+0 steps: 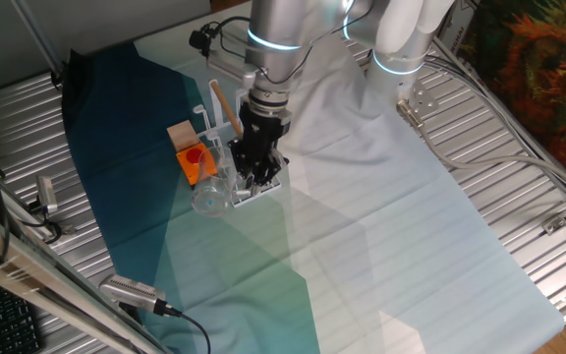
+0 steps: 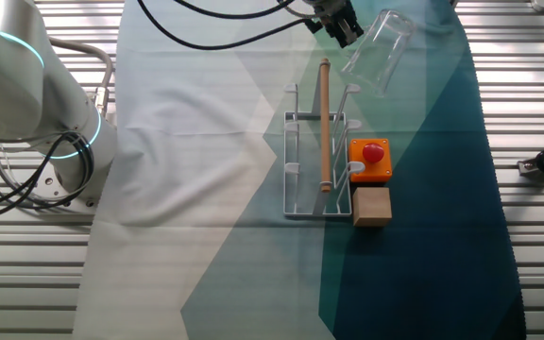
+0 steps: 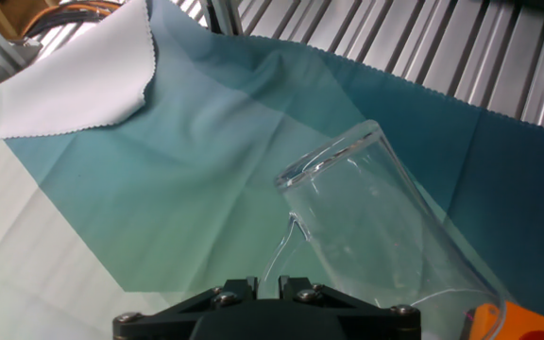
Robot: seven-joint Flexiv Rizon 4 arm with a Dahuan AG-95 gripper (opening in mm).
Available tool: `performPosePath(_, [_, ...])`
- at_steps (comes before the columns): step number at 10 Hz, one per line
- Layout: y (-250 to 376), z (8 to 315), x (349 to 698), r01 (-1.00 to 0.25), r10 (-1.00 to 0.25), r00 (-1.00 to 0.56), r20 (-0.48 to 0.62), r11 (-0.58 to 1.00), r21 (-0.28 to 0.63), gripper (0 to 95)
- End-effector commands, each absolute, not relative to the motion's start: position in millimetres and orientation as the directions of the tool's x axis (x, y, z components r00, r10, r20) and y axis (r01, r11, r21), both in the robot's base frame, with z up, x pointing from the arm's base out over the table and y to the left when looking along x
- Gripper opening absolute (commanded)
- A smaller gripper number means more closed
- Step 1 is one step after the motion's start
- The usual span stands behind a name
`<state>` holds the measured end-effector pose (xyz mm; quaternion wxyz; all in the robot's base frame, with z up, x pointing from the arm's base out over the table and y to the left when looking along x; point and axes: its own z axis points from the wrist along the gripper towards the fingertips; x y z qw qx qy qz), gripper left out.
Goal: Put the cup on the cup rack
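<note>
A ribbed metal table point(image 2: 536, 283) carried a cloth point(image 2: 206, 189) in white, pale green and dark teal. On it stood the rack point(image 2: 302, 170), a wooden rod point(image 2: 325, 123) lying across it, with an orange box point(image 2: 369, 161) and a wooden block point(image 2: 371, 206) just beside. The cup point(image 2: 378, 52) hung tilted in the air near the rack's end, long axis slanted, open mouth point(image 3: 329, 161) pointing away from the hand. The gripper point(image 3: 258, 285) was pressed onto its handle.
</note>
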<state>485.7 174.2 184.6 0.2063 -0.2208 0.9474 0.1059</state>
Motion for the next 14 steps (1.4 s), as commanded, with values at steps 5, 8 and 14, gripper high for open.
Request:
performPosePath(5, [174.5, 183.0, 486.2, -0.456, -0.342, -0.809, -0.478, 0.878, 0.143, 0.0])
performPosePath(8, [172.3, 176.7, 486.4, -0.461, -0.342, -0.803, -0.488, 0.875, 0.145, 0.0])
performPosePath(14, [170.8, 174.8, 486.2, -0.464, -0.327, -0.792, -0.516, 0.871, 0.162, 0.0])
